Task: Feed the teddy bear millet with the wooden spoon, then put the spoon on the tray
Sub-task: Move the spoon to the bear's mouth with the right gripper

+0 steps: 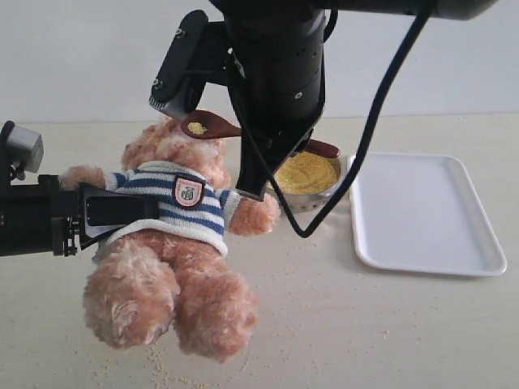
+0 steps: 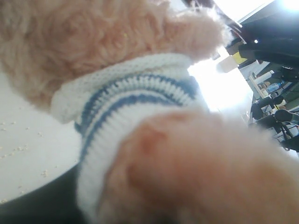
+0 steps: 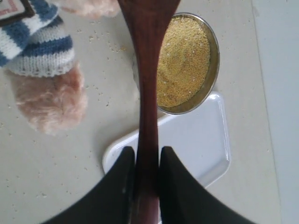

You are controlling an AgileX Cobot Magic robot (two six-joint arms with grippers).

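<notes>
Since loose grains (image 1: 159, 371) lie strewn over the table (image 1: 365, 324) nearest me, around the feet of the teddy bear (image 1: 174, 243), spilling is plainly the hazard of this job. The bear sits propped and leaning, and the left gripper (image 1: 122, 212) reaches in from the side to pinch it at the flank of its striped sweater (image 1: 174, 203), just under the outstretched arm. That arm's own camera shows mostly fur and knit, so I cannot tell how deep the hold goes. Higher and further back, the wooden spoon (image 1: 212, 126) hovers level over the bear's head with a small heap of millet (image 1: 196, 127) on its oval bowl. The right gripper (image 3: 147, 156) has its jaws pressed tight on the slim handle. I judge the feeding to be about midway. The grip is on a narrow, smooth stick, so a roll of the wrist or a slip of the handle could tip the grains into the fur. If the left hold loosens, the bear could slump away from the spoon. Behind, the metal bowl (image 1: 320, 200) brims with millet under the right arm, just beside the white tray (image 1: 422, 211), which has no spoon on it yet. A low swing toward the tray could knock the bowl.
</notes>
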